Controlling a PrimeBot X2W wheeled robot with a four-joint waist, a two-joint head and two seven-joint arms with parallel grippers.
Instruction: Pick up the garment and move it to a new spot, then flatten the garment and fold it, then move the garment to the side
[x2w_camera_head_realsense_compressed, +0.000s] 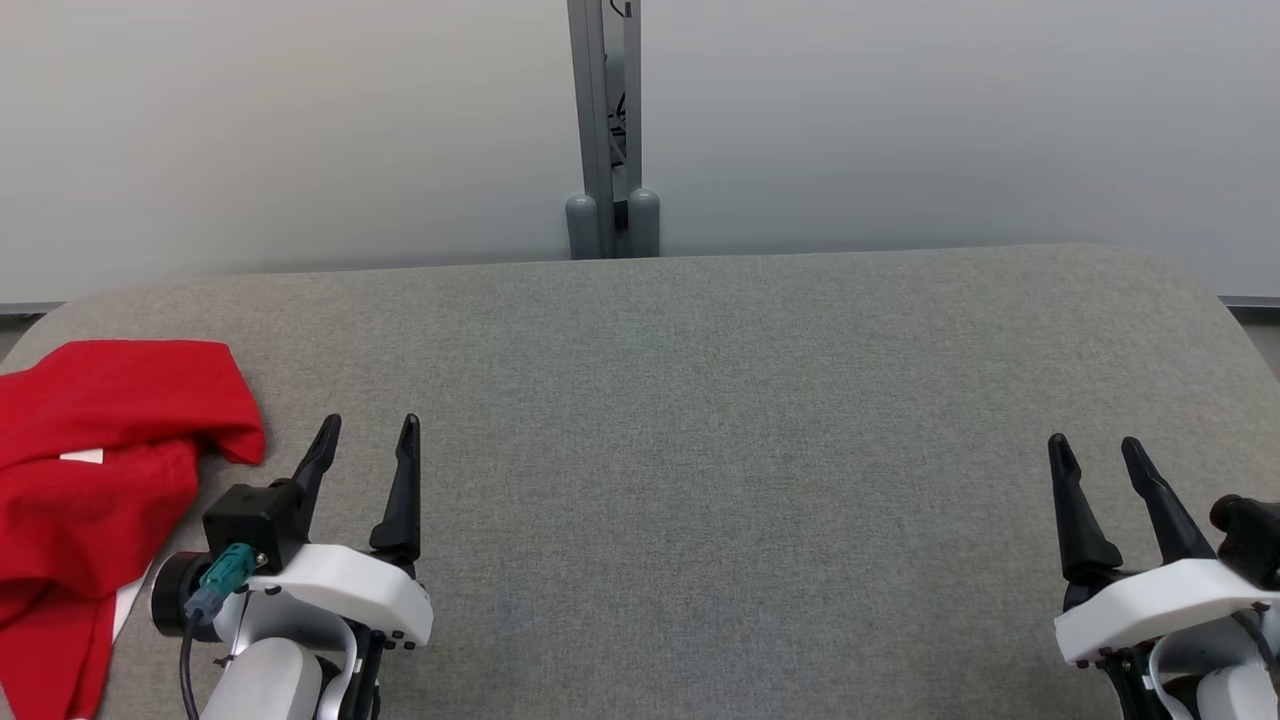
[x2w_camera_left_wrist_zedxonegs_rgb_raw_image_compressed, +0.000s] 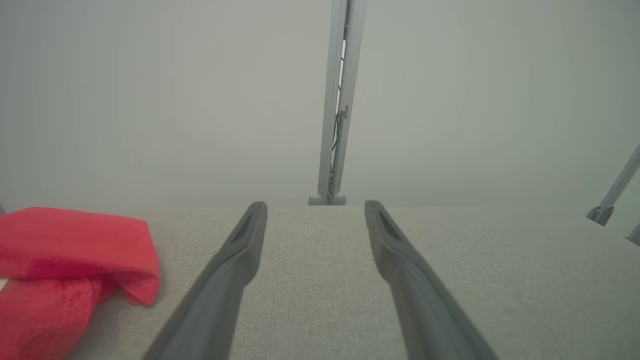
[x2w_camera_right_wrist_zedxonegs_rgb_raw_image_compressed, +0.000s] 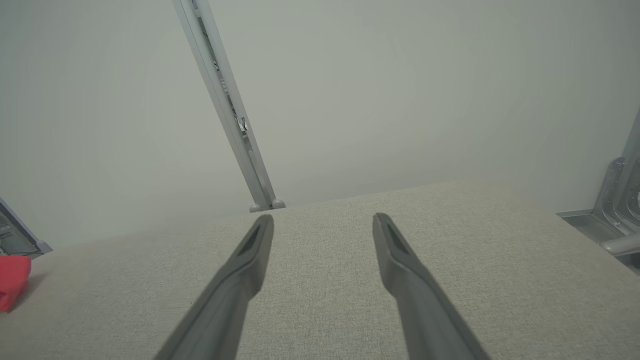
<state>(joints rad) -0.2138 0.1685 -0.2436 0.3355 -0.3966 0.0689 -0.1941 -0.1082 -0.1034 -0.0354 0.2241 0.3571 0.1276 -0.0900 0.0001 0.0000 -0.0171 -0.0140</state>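
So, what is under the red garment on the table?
The red garment lies bunched on the grey table. A white strip peeks out at its near edge; whether it belongs to the garment is unclear. Anything else beneath is covered.

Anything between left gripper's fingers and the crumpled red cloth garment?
Nothing: only a narrow strip of bare grey fabric table surface separates the open left gripper from the crumpled red cloth garment, seen in head and left wrist views.
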